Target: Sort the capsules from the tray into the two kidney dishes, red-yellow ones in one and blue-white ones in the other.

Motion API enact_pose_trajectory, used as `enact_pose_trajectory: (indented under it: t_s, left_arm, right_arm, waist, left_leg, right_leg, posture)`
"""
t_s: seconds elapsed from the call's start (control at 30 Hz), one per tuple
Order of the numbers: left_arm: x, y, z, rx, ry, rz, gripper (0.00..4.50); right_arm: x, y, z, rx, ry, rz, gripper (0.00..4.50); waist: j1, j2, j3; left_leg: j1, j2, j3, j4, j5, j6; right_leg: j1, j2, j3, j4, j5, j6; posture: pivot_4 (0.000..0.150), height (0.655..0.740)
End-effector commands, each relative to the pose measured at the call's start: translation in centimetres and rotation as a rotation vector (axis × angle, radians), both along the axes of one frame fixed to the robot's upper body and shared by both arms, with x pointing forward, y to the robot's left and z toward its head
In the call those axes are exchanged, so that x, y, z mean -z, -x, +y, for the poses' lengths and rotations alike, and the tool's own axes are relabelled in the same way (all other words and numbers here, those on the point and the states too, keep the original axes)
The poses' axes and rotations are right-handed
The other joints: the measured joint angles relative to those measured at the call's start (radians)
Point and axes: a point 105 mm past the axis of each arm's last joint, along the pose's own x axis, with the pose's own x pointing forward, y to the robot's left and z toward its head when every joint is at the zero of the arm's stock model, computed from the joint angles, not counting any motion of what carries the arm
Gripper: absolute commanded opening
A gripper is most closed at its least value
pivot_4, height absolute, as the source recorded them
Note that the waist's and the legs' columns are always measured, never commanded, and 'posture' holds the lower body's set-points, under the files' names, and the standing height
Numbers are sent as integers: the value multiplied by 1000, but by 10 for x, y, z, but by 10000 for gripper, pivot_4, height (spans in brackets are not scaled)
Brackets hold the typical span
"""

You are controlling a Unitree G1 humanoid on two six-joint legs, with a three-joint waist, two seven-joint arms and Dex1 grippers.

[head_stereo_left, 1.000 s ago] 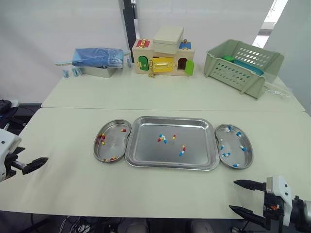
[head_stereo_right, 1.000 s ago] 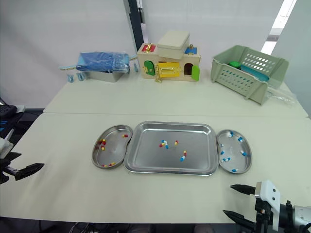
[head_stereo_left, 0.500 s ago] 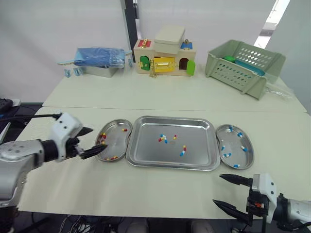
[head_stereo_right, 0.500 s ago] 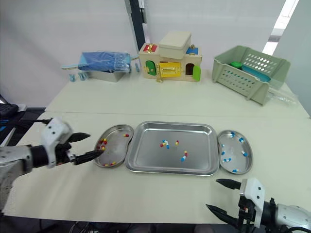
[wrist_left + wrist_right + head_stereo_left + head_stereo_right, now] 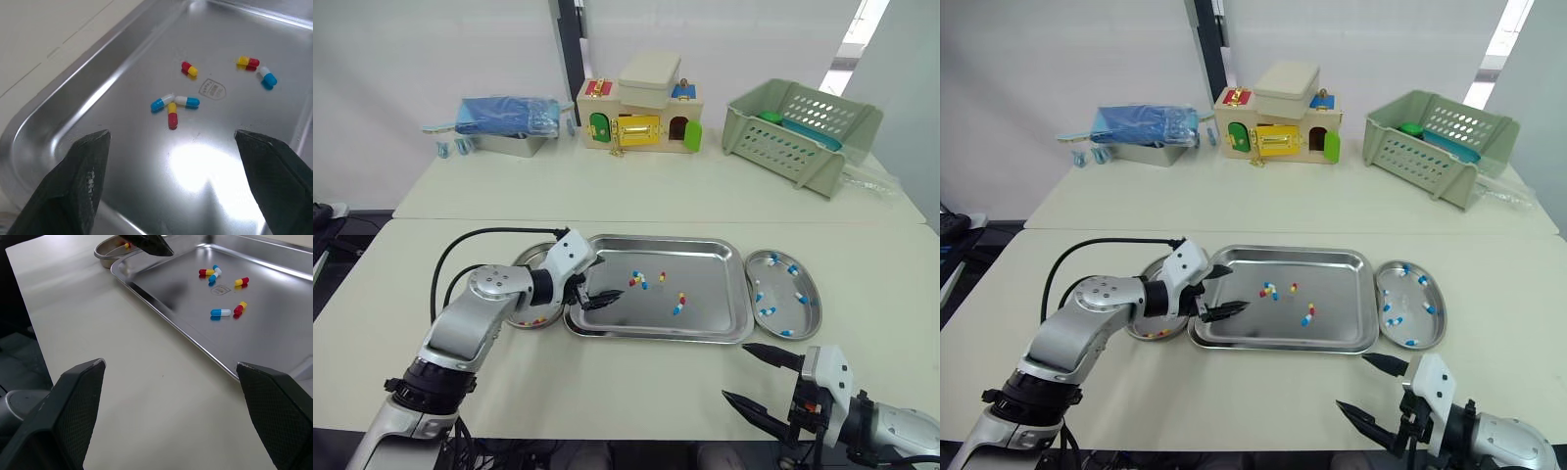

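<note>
On the pale table (image 5: 636,201), right in front of the robot, lies the shiny tray (image 5: 710,257). Its long side runs from left to right. One kidney dish (image 5: 524,319) sits touching the tray's left end, and the other kidney dish (image 5: 813,299) sits touching its right end. Both dishes point their long way from near to far.

Six capsules lie in the tray. Three are bunched together (image 5: 172,105) in a little fan with their ends nearly touching. One red-yellow capsule (image 5: 189,69) lies alone, just beside them. Further toward the right dish, a red-yellow one (image 5: 248,62) and a blue-white one (image 5: 267,77) lie end to end, making a bent line.

Red-yellow capsules (image 5: 540,319) lie in the left dish. Blue-white capsules (image 5: 771,312) lie in the right dish.

The left gripper (image 5: 605,281) hangs over the left part of the tray, pointing at the bunch of three. Its fingers are spread wide and hold nothing. The right gripper (image 5: 736,370) hangs over the near edge of the table, in front of the tray's right end. Its fingers are wide apart too, with nothing between them.
</note>
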Motion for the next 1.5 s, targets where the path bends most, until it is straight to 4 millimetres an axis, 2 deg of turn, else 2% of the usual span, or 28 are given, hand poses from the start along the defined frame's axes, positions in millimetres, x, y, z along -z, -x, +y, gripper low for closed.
enact_pose_trajectory:
  t_s: [0.03, 0.1, 0.6, 0.87, 1.5]
  left_arm:
    - [-5, -7, -13, 28, 2, -33, 28961]
    - [-3, -9, -16, 34, -9, -33, 23052]
    - [8, -19, -36, 49, -5, -4, 23052]
    - [12, -25, -37, 30, -27, 2, 23052]
    - [17, -24, -41, 34, -28, 27, 23052]
  right_arm:
    - [-7, 3, 9, -13, -13, -29, 45000]
    - [-7, 3, 12, -11, -16, -28, 45000]
    - [-4, 2, 19, 11, -40, -23, 45000]
    - [-3, 4, 19, 20, -42, -20, 45000]
    - [1, 3, 19, 29, -42, -23, 45000]
  waist:
    - [4, 0, 0]
    - [5, 0, 0]
    - [5, 0, 0]
    - [3, 0, 0]
    - [4, 0, 0]
  left_leg:
    - [0, 0, 0, 0, 0, 0]
    - [-1, 0, 0, 0, 0, 0]
    - [-1, 0, 0, 1, 0, 0]
    - [0, 0, 0, 1, 0, 0]
    - [0, 0, 0, 1, 0, 0]
  right_leg:
    - [0, 0, 0, 0, 0, 0]
    - [0, 0, 0, 0, 0, 0]
    - [0, 0, 0, 0, 0, 0]
    - [0, 0, 0, 0, 0, 0]
    - [0, 0, 0, 0, 0, 0]
  posture:
    - [1500, 7400]
    - [1500, 7400]
    - [1500, 7400]
    - [1500, 7400]
    - [1500, 7400]
